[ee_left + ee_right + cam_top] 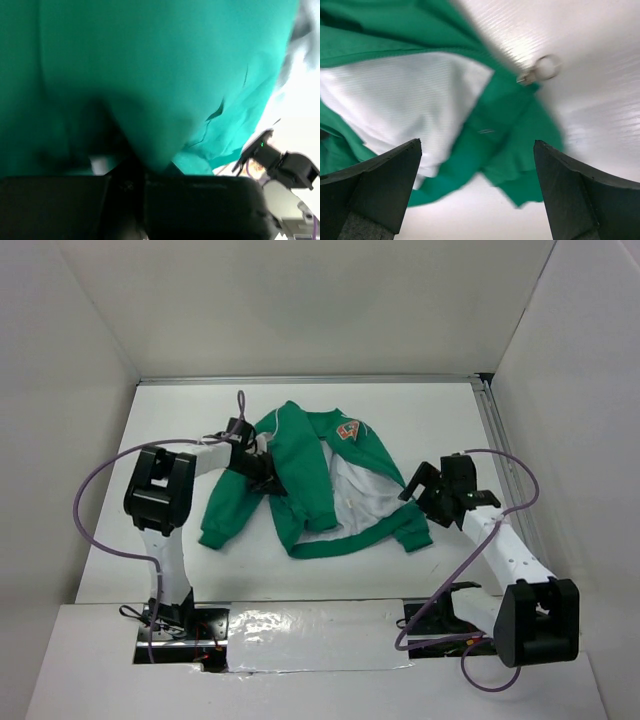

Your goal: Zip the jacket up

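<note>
The green jacket lies open on the white table, white lining showing and the orange chest patch near its top. My left gripper is on the jacket's left front panel. In the left wrist view green fabric fills the frame and a fold runs into the closed jaws. My right gripper is open beside the jacket's right edge. The right wrist view shows its fingers wide apart above green fabric, lining and a metal zipper-pull ring.
White walls enclose the table on three sides. A metal rail runs along the right edge. Silver tape covers the front edge between the arm bases. Purple cables loop off both arms.
</note>
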You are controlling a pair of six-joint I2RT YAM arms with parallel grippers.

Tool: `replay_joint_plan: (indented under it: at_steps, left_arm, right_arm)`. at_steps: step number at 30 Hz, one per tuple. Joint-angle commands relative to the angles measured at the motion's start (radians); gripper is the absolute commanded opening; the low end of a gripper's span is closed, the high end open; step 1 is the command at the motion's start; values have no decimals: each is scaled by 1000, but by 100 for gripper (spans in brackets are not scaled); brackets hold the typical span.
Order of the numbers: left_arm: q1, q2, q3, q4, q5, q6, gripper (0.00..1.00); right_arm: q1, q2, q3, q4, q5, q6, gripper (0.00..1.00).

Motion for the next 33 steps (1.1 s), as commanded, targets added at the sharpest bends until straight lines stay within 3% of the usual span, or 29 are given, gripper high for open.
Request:
replay_joint_plan:
  at_steps: [1, 4, 5, 6, 8, 9, 15, 22, 29, 30, 33]
  left_arm:
    - [40, 4, 107, -10, -4, 85, 2]
    - [38, -49, 107, -7, 28, 122, 28]
    - [37, -90, 98, 4, 52, 123, 55]
    - [38, -111, 72, 10, 62, 117, 64]
    - [38, -179, 44, 28, 74, 93, 96]
    - [41, -201, 34, 31, 73, 84, 99]
    - [51, -348, -43, 8, 51, 48, 99]
    - [51, -488, -130, -12, 30, 36, 99]
    - [52, -566, -190, -13, 19, 22, 99]
    - [49, -577, -195, -4, 22, 22, 99]
    - [48, -589, -198, 2, 23, 15, 99]
  right_arm:
    - [-29, 8, 35, 25, -19, -24, 100]
    - [-38, 28, 37, 48, -45, -78, 100]
    - [-36, 38, 40, 54, -57, -90, 100]
    - [-32, 64, 45, 59, -50, -104, 100]
    - [-29, 92, 37, 103, -50, -126, 100]
    - [-29, 109, 37, 111, -53, -132, 99]
    - [-22, 241, 55, 179, -122, -120, 96]
    - [-19, 327, 55, 258, -183, -78, 83]
    - [-13, 329, 75, 285, -100, -60, 55]
    - [-7, 313, 80, 280, -53, -55, 45]
    - [14, 286, 97, 263, 5, -70, 36]
